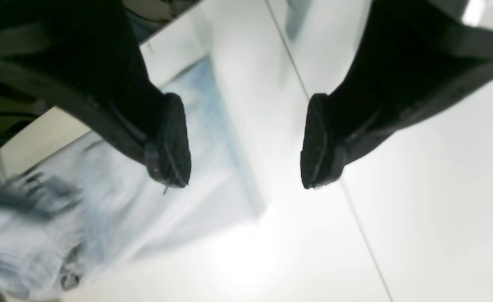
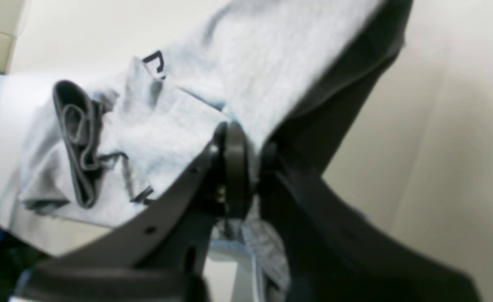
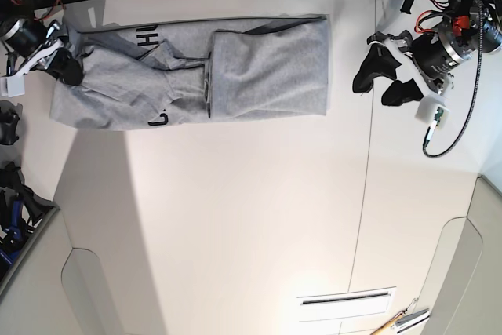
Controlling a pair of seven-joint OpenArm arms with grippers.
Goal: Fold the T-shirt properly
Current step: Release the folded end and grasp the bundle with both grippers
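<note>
The light grey T-shirt (image 3: pixel 267 72) lies partly folded along the table's far left, with black lettering (image 3: pixel 147 39) showing near its bunched left end. My right gripper (image 3: pixel 69 70) is at that left end. In the right wrist view it (image 2: pixel 246 167) is shut on a fold of the grey shirt (image 2: pixel 263 54), whose rolled, folded-over edge lies to the left. My left gripper (image 3: pixel 372 90) is open and empty, above the bare table just right of the shirt. In the blurred left wrist view its pads (image 1: pixel 170 142) stand wide apart, with the shirt (image 1: pixel 116 197) below to the left.
A seam (image 3: pixel 369 162) runs down the white table (image 3: pixel 235 217) right of the shirt, also seen in the left wrist view (image 1: pixel 355 209). Cables and electronics (image 3: pixel 463 5) crowd the far right corner. Dark gear (image 3: pixel 12 194) sits at the left edge. A slot (image 3: pixel 345 300) and a tool (image 3: pixel 400 322) lie near the front right.
</note>
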